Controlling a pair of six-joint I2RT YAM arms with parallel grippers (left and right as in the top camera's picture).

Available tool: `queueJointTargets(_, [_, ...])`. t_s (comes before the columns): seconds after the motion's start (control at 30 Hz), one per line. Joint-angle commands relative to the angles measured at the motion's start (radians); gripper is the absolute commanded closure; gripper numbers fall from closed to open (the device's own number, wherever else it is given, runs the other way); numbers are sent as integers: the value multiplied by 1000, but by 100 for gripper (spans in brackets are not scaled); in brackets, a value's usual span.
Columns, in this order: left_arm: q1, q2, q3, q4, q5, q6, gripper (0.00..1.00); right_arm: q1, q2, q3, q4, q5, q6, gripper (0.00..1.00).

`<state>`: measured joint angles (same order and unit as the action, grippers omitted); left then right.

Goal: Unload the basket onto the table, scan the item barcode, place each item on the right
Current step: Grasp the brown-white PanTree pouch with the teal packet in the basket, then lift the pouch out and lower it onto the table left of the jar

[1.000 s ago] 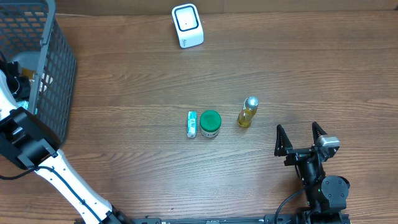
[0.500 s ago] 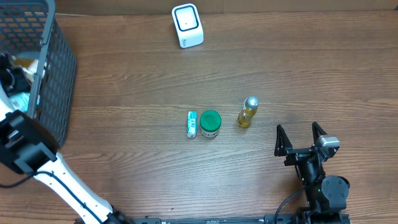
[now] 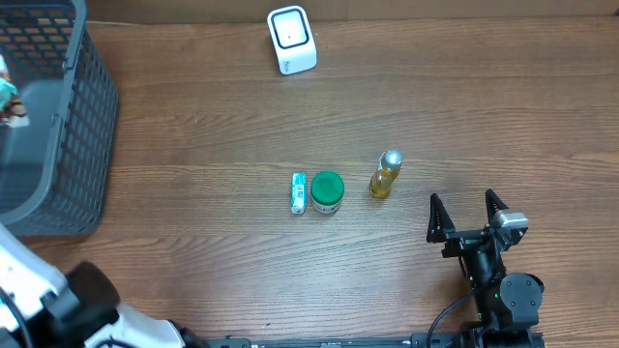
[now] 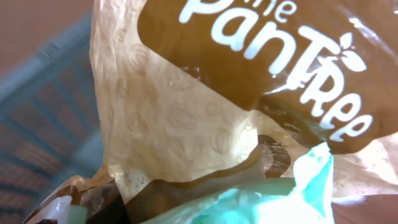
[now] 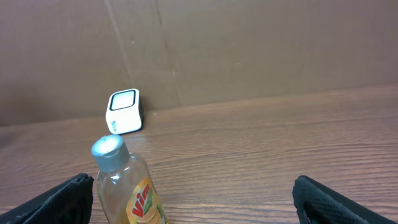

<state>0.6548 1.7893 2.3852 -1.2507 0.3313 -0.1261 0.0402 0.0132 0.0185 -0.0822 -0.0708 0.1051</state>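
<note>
Items across the surface (image 3: 503, 106)
Basket (image 3: 92, 126) far left, snack packet (image 4: 174, 124) above it; scanner (image 3: 291, 40) at back; tube (image 3: 299, 192), jar (image 3: 327, 191), bottle (image 3: 385, 174) in a row mid-surface.

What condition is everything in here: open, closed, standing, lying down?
Bottle: upright, capped.
Green-lidded jar: upright, lid on.
Small tube: lying flat beside the jar.
Scanner: standing, nothing before it.
Basket: upright, open-topped.
Right gripper: open, empty.
Snack packet: close against left wrist camera, basket behind.
</note>
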Motion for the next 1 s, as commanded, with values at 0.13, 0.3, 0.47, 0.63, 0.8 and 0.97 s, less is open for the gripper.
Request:
queueJointTargets(0.13, [-117,-73,7,-200,87,-124,96,5,-3,-10,4,9,2,0])
queueJointTargets(0.3, [-274,-42,5,-394,60,-40,95,5,-3,-10,4,9,2,0])
queueJointTargets(0.47, [-473,-4,-12,-437,-24,-42,96,5,-3,-10,4,9,2,0])
queueJointTargets(0.63, [-665,33,-69,-415,-67,-80,95,5,-3,-10,4,9,2,0])
queueJointTargets(0.8, [-812,61,-180,-356,-172,-220,96,5,-3,-10,4,9,2,0])
queueJointTargets(0.97, [-935,63,-409,-200,-246,-310,96,5,-3,-10,4,9,2,0])
